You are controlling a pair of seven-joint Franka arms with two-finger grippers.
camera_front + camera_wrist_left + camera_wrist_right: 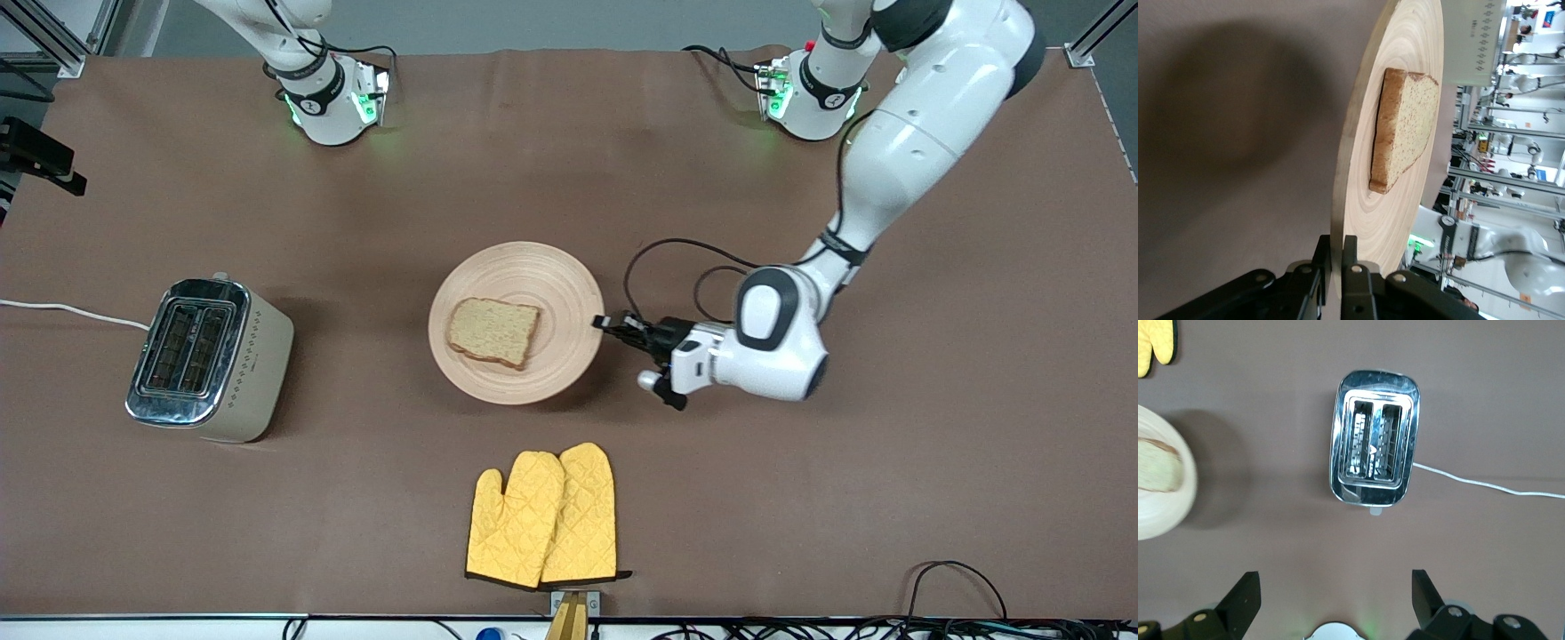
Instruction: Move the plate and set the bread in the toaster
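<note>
The wooden plate (pixel 551 284) is at the middle of the table with the bread (pixel 493 332) lying flat on it. My left gripper (pixel 605 324) is shut on the plate's rim at the edge toward the left arm's end. In the left wrist view its fingers (pixel 1351 267) pinch the rim of the plate (pixel 1405 193), and the bread (pixel 1405 127) lies on it. A shadow lies on the cloth under the plate. The toaster (pixel 209 360) stands toward the right arm's end, slots empty. My right gripper (pixel 1335 600) is open and empty, high over the table, looking down on the toaster (pixel 1375 447).
A pair of yellow oven mitts (pixel 544 516) lies nearer to the front camera than the plate. The toaster's white cord (pixel 62 311) runs off the table's end. Brown cloth covers the table (pixel 933 462). Both arm bases (pixel 329 98) stand along the table's edge farthest from the front camera.
</note>
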